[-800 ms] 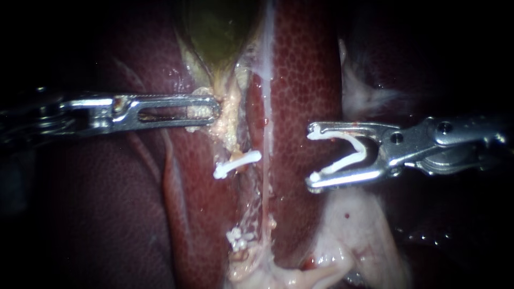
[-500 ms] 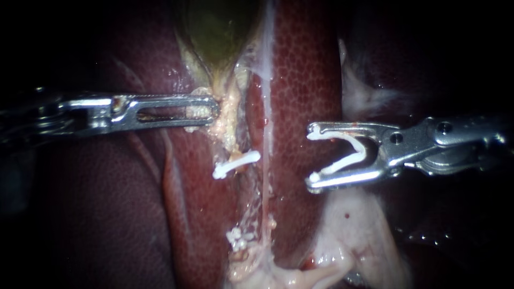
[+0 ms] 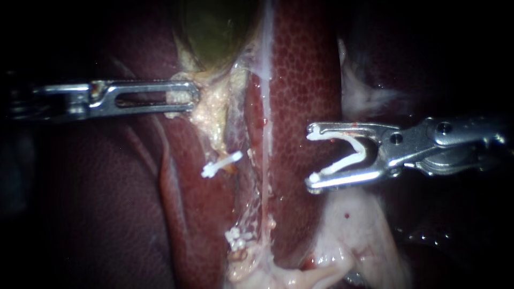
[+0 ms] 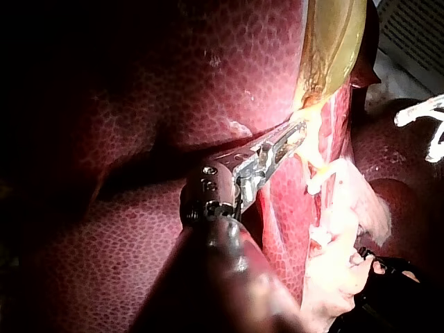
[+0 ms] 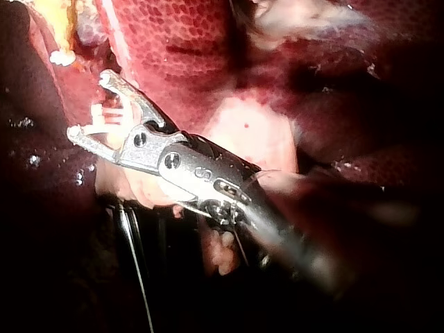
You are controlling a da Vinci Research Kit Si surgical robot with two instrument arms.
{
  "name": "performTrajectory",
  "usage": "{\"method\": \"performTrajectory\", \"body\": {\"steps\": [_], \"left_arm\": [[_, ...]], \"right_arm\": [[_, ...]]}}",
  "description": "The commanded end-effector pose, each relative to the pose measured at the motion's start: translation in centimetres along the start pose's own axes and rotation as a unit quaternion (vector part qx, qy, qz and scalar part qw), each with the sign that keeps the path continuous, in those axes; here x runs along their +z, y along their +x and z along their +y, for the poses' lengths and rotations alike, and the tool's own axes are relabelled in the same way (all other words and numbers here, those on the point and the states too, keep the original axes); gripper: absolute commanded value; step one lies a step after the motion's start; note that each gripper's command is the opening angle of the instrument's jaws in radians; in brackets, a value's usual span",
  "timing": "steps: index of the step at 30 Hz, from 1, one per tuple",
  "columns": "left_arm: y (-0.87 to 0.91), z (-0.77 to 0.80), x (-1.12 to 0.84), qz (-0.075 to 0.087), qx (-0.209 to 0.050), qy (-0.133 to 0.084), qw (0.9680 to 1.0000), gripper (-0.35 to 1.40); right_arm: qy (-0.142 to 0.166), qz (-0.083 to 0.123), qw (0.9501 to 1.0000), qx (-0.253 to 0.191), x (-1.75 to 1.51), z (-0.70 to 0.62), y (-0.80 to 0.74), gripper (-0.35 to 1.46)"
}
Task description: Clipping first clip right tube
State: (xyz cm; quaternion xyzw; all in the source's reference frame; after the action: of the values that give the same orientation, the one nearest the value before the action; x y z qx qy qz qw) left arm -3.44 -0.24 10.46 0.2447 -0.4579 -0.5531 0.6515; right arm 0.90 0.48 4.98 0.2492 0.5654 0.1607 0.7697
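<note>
**White and wide open: loaded clip (image 3: 334, 168) sitting off to the side of the right tube (image 3: 264, 182)**

So in the endoscope view, the right instrument (image 3: 313, 156) comes in from the right edge, about mid-height. Its jaws are spread in a V, and each one is pressed against a leg of that clip, so the clip is gripped from both sides but not squeezed. The tips sit over the dark red liver (image 3: 305, 69), just right of the thin pale right tube that runs down the centre of the frame. There's a clear gap, and nothing is around the tube.

The left instrument (image 3: 190, 97) reaches in from the left edge, upper half. Its slotted jaws are pressed together on pale tissue (image 3: 214, 107) just under the greenish gallbladder (image 3: 211, 27) at top centre.

There's a closed clip (image 3: 220, 164) left of centre, on the strand beside the right tube, and some whitish fat (image 3: 353, 225) at lower right.

In the left wrist view, the left instrument (image 4: 291, 135) is pinching that pale stuff right at the narrow end of the gallbladder (image 4: 333, 35).

In the right wrist view, the right instrument (image 5: 87, 104) has its jaws apart with the clip between them, hanging over the liver.
</note>
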Motion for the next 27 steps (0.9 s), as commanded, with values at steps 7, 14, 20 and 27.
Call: {"method": "performTrajectory", "body": {"steps": [7, 14, 20, 27], "left_arm": [[-0.29, 0.0, -0.34, -0.022, 0.005, -0.004, 0.9997, -0.33], [-0.41, -0.02, -0.51, -0.032, 0.008, -0.006, 0.9994, -0.33], [-0.41, -0.03, -0.51, -0.032, 0.008, -0.006, 0.9994, -0.33], [-0.4, -0.02, -0.51, -0.032, 0.008, -0.006, 0.9994, -0.33]], "right_arm": [[0.0, 0.0, 1.0, 0.0, 0.0, 0.0, 0.0, 0.6], [0.0, 0.0, 1.0, 0.0, 0.0, 0.0, 0.0, 0.6], [0.0, 0.0, 1.0, 0.0, 0.01, -0.01, -0.01, 0.6], [-0.002, 0.0, 1.0, -0.007, 0.09, -0.01, -0.12, 0.6]]}}
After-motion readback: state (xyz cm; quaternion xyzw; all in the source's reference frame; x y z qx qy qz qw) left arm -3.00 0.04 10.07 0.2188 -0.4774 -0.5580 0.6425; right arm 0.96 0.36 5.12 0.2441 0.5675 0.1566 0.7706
